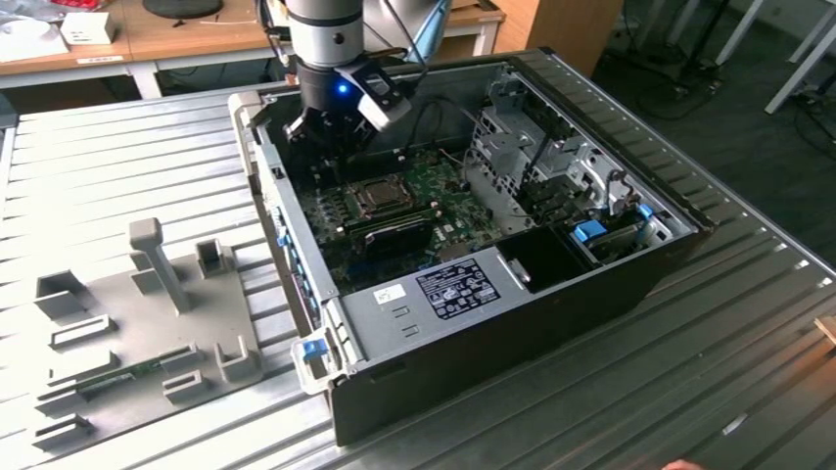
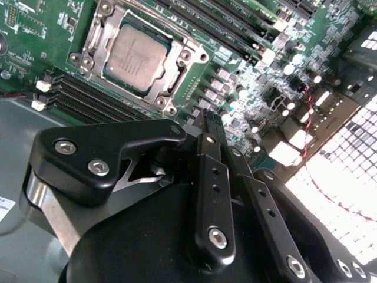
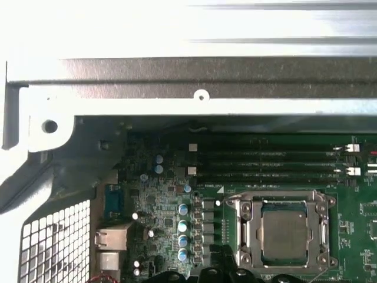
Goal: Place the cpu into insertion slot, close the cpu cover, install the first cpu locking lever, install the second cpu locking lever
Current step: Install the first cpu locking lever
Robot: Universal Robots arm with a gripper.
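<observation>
Dull silver-grey metal shows where the cpu (image 2: 136,56) is: it lies flat and square inside the insertion slot (image 2: 88,59) on the green circuit board (image 2: 32,35), so the placing step looks done. The cpu cover (image 2: 158,88) appears to lie down around it, its shiny frame bordering the chip on all sides and the chip's top showing through the cut-out, presumably so the plate can press the chip's edges evenly (whether either locking lever is latched, I cannot tell). The gripper (image 2: 206,121) hangs inside the open computer case (image 1: 523,323), which lies on its side on the ribbed metal table (image 1: 131,147), leaving the board facing up and reachable from above. Its fingers (image 2: 213,177) look drawn together with nothing between them, a narrow shape that would suit pushing on a thin part better than grasping one. In the second wrist view the tip sits near the socket's corner, beside it and apart from the frame, over the small components next to the long black memory slots (image 2: 88,100). In the exterior view the gripper (image 1: 317,137) stands just beyond the socket, close to the case's far wall.
</observation>
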